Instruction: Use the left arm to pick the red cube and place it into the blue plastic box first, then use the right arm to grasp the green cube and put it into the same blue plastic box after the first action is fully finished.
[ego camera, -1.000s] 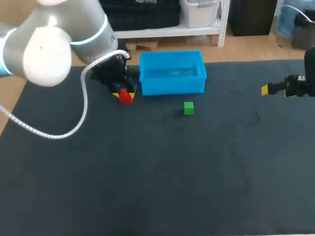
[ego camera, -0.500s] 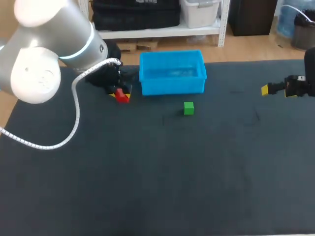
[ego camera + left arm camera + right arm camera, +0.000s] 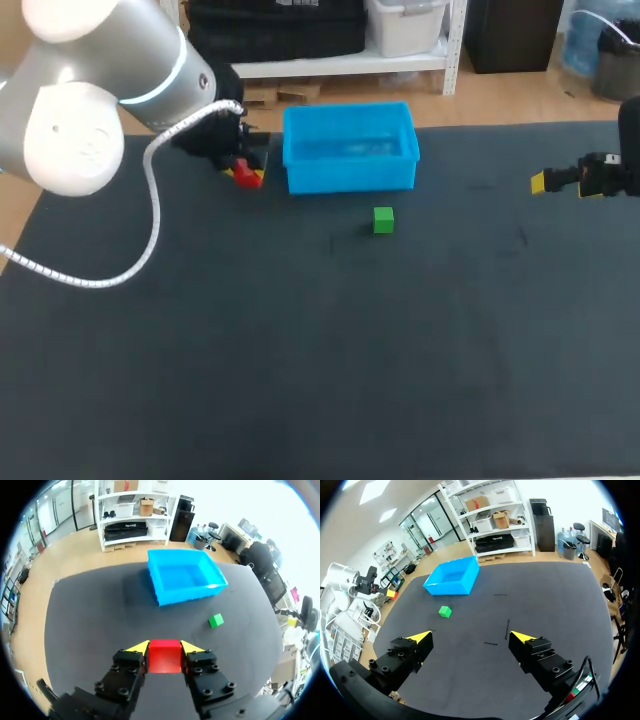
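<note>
The left gripper [image 3: 165, 647] pinched the red cube [image 3: 165, 659] between its two yellow tips, one on each side, and seemed to hold it well above the black table [image 3: 300, 350]. So the first step was in hand: the cube was grasped but not yet in the blue plastic box [image 3: 350, 176], which stood near, at about 3 o'clock from the cube in the head view. The next move, I think, called for carrying the cube over the box's rim and only then opening. The green cube [image 3: 383, 220] lay untouched on the table, at about 5 o'clock from the box. The right gripper [image 3: 471, 637] hung far off at 3 o'clock, fingers spread wide, holding nothing.
</note>
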`<move>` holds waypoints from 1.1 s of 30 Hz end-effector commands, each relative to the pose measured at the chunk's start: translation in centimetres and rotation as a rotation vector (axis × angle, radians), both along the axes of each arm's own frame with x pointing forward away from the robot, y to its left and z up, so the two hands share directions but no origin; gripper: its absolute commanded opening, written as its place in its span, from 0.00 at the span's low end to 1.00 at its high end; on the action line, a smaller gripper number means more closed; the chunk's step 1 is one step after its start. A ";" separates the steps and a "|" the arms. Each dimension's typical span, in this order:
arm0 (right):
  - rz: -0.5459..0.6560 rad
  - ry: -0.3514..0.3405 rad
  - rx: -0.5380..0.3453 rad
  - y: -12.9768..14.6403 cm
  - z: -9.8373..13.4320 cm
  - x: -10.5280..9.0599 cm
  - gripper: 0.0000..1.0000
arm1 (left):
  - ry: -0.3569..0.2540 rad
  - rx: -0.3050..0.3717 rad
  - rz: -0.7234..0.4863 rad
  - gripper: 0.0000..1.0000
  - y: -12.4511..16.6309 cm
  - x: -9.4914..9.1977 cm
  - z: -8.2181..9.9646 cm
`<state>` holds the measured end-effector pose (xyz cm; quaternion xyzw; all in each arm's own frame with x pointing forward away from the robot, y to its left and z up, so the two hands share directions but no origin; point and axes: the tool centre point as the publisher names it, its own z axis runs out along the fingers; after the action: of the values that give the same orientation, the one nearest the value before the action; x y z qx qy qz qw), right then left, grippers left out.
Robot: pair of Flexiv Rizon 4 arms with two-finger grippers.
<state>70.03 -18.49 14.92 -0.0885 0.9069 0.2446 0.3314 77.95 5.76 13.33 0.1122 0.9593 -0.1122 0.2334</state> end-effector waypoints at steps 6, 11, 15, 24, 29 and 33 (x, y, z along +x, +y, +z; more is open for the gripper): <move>0.002 0.001 0.000 0.0 0.0 0.0 1.00 | -0.014 -0.003 -0.014 0.00 -2.8 6.1 0.9; 0.002 0.001 0.000 0.0 0.0 0.0 1.00 | -0.031 0.007 -0.017 0.00 -3.9 8.5 0.9; 0.002 0.001 0.000 0.0 0.0 0.0 1.00 | -0.044 0.010 -0.017 0.00 -4.8 10.3 0.6; 0.002 0.001 0.000 0.0 0.0 0.0 1.00 | -0.073 -0.001 -0.014 0.00 -6.3 13.4 0.6; 0.002 0.001 0.000 0.0 0.0 0.0 1.00 | -0.057 0.013 0.005 0.00 -6.8 14.2 0.4; 0.002 0.001 0.000 0.0 0.0 0.0 1.00 | -0.041 0.017 0.023 0.00 -7.2 14.8 0.3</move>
<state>70.03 -18.49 14.92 -0.0885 0.9069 0.2446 0.3314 91.25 -0.63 13.45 0.1062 0.9521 -0.1054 0.2665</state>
